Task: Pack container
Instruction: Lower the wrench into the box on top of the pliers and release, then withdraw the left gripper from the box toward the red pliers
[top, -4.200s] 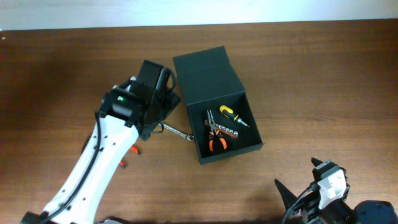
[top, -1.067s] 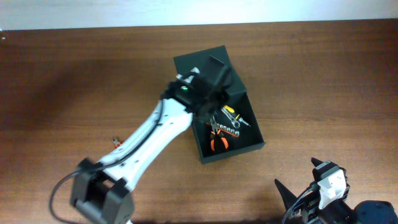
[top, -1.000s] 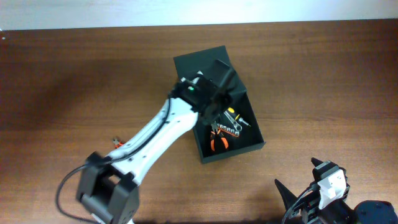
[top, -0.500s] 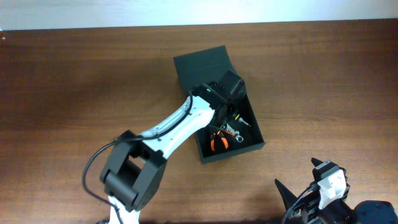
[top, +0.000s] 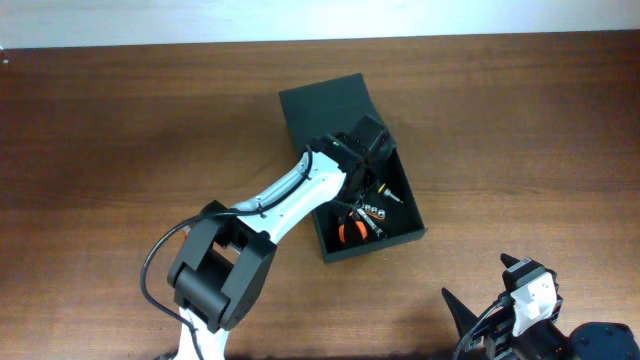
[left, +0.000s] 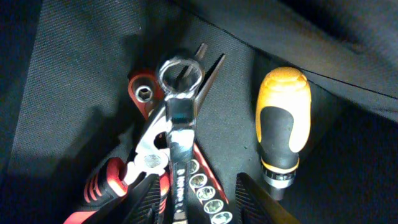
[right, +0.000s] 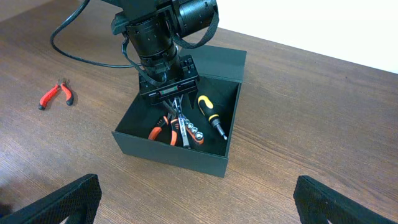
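Observation:
The container (top: 325, 105) is a dark box standing open in the middle of the table, its flap lid laid back. Inside lie orange-handled pliers (left: 109, 180), a red socket rail (left: 144, 93) and a yellow-black screwdriver (left: 283, 118). A silver wrench (left: 180, 118) rests across the pliers and the rail. My left gripper (left: 200, 186) is down in the box, open, its fingers either side of the wrench's shaft with a gap on the right. My right gripper (right: 196, 180) hangs open near the table's front right, facing the container's front wall (right: 174, 152), nothing in it.
Small red-handled cutters (right: 57, 94) lie on the wooden table left of the box. The left arm (top: 290, 195) reaches diagonally from the front left over the box's left wall.
The left gripper carried the wrench from the table left of the box into the box. Its jaws then parted, and the wrench now lies on the pliers and sockets. The right arm stayed still.

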